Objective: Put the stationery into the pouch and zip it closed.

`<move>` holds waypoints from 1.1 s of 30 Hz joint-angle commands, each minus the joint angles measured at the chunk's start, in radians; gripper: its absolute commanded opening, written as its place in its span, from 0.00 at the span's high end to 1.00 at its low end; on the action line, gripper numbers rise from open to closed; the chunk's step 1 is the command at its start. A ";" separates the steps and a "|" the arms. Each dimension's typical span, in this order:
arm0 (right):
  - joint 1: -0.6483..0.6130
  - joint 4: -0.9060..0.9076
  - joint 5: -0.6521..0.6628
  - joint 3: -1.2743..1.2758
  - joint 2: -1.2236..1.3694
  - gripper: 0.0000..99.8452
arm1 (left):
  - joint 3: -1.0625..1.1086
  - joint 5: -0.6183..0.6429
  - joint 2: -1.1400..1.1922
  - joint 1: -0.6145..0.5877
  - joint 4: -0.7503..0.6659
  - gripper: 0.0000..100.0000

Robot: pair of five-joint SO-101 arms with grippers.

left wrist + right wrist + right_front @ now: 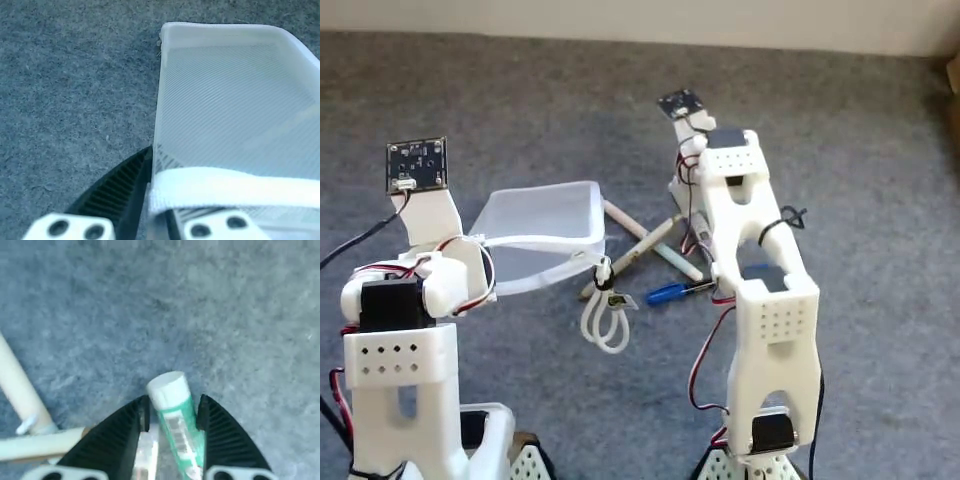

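Observation:
A translucent white mesh pouch (545, 232) lies open on the grey carpet, its mouth facing the arm bases. My left gripper (480, 252) is shut on the pouch's white zip edge (225, 187), with mesh (235, 100) stretching away from it. My right gripper (696, 232) is part open around a green-and-white pen (172, 410), whose white cap (166, 386) pokes out past the fingertips; its pale green body (678, 262) slants over the carpet. Two cream pens (630, 225) (638, 255) cross beside the pouch. A blue pen (670, 292) lies nearer the arm bases.
A white looped cord (605, 325) trails from the pouch's corner. The cream pens (20, 385) lie close beside the right gripper. Bare carpet (860, 200) stretches to the far side and to the right. Both arm bases stand at the near edge.

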 commanded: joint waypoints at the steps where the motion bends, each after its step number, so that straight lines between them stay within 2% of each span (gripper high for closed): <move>1: 0.012 -0.012 0.011 -0.084 0.008 0.86 | 0.019 0.006 0.018 -0.016 -0.009 0.99; 6: 0.022 0.030 0.011 -0.094 0.041 0.87 | 0.019 0.006 0.018 -0.016 -0.008 0.99; 13: 0.041 0.102 0.011 -0.165 0.045 0.99 | 0.019 0.006 0.018 -0.016 -0.008 0.99; 24: 0.065 0.346 0.003 -0.404 0.044 0.99 | 0.019 0.006 0.018 -0.016 -0.006 0.99; 30: 0.059 0.460 -0.002 -0.447 0.041 0.99 | 0.019 0.006 0.018 -0.016 -0.009 0.99; 33: 0.059 0.506 -0.061 -0.467 0.041 0.99 | 0.019 0.006 0.018 -0.016 -0.009 0.99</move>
